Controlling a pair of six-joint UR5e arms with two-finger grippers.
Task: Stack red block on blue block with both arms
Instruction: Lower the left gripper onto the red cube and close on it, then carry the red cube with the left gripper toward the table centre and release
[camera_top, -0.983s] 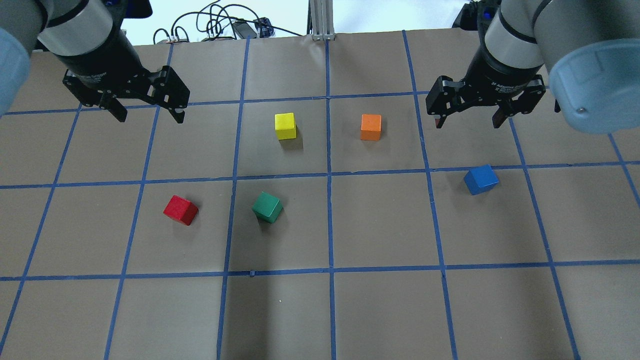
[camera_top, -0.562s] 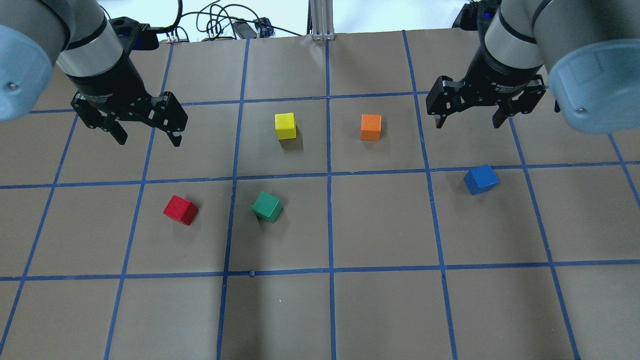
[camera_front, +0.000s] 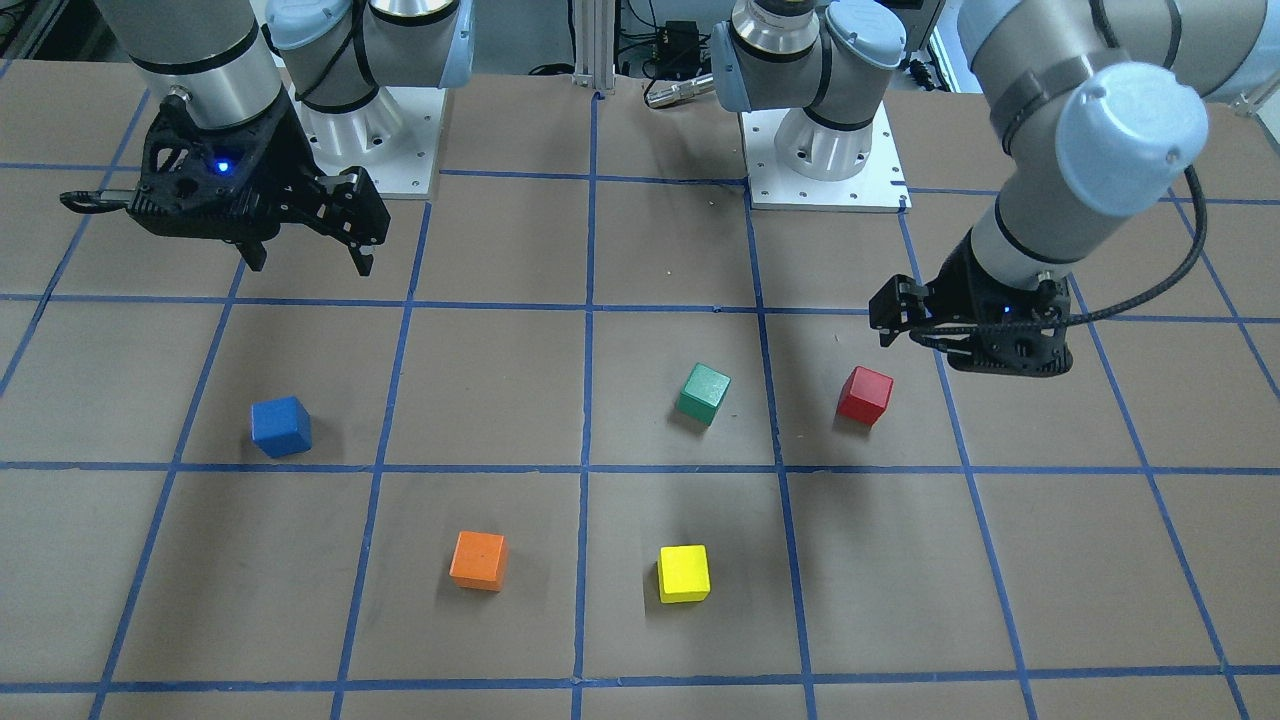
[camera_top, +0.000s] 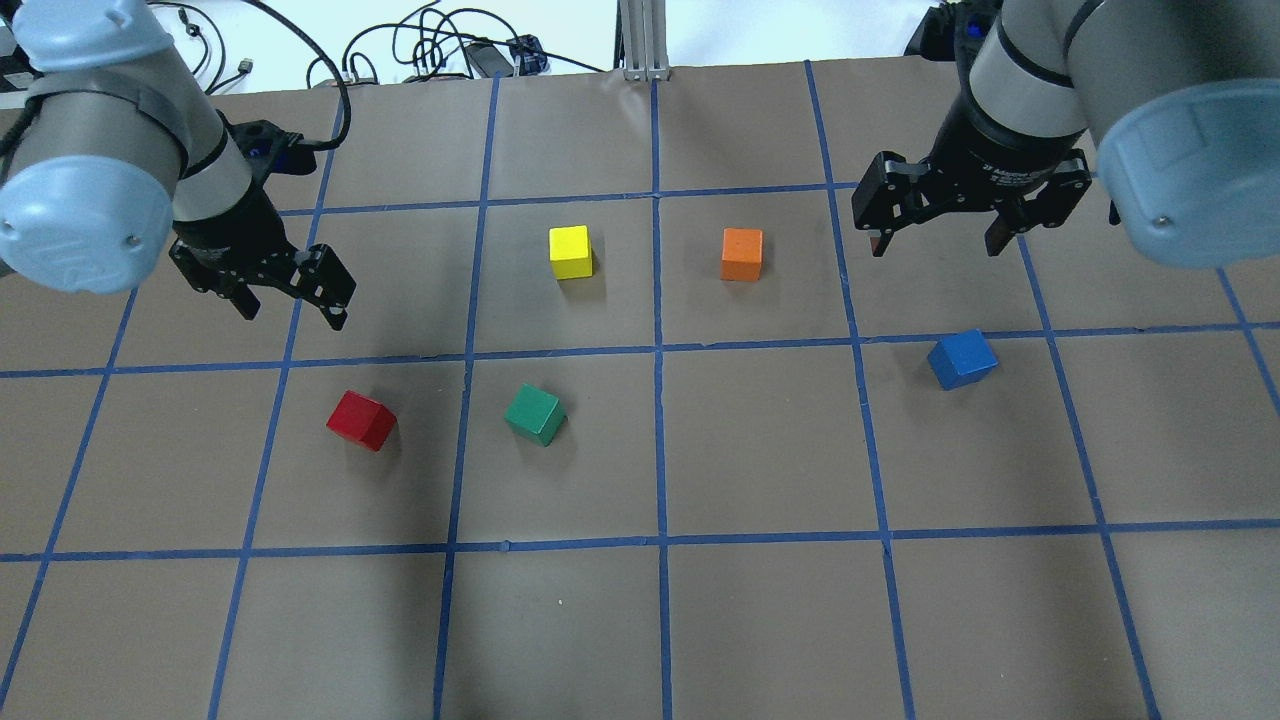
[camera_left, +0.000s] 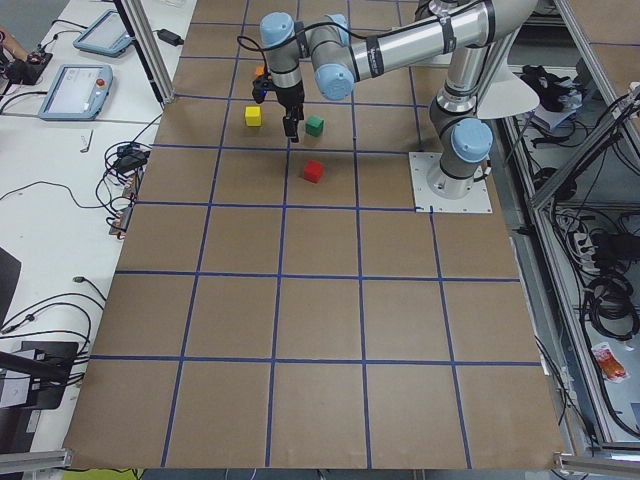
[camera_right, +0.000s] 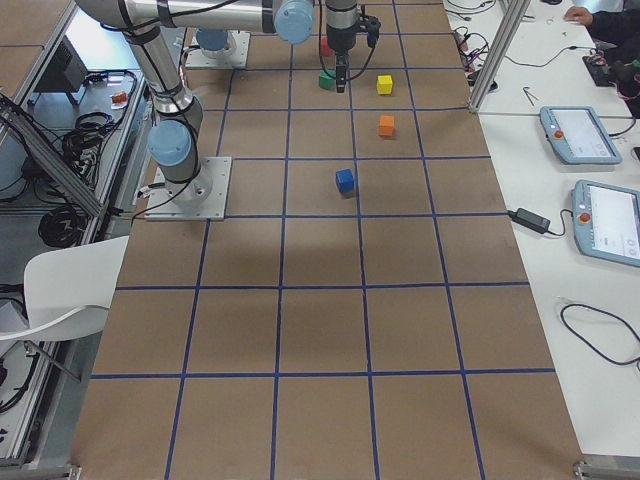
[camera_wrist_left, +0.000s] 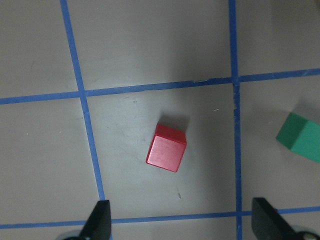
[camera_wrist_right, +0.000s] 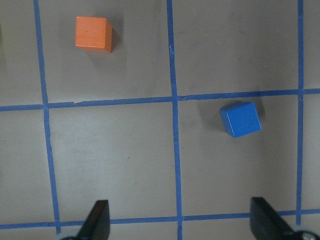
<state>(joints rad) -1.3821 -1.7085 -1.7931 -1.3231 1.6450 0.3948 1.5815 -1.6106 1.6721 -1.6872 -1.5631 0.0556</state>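
While both arms hang above the desk (camera_top: 770, 630), nothing is gripped and all five cubes sit apart on the brown surface.

Closest to the robot, the left pincer (camera_top: 292, 315) hovers with its jaws spread wide and empty. Its wrist camera looks straight down on the red block (camera_top: 360, 420), which shows between the two fingertips and a little ahead of them, untouched. The right pincer (camera_top: 935, 248) is likewise wide open, holds nothing and hangs clear of the desk. In its wrist view the blue block (camera_top: 961, 359) lies off toward one fingertip's side.

Next comes a loose row of three cubes. The red block rests on the robot's left, turned askew to the blue tape lines (camera_top: 660, 450). A green block (camera_top: 534, 414), also askew, sits in the neighbouring square. The blue block is well apart on the robot's right, close to the tape line on its far side.

Farther out, a yellow block (camera_top: 570, 251) and an orange block (camera_top: 741, 254) stand either side of the centre line.

Beyond the desk's far edge lie black cables (camera_top: 430, 50).
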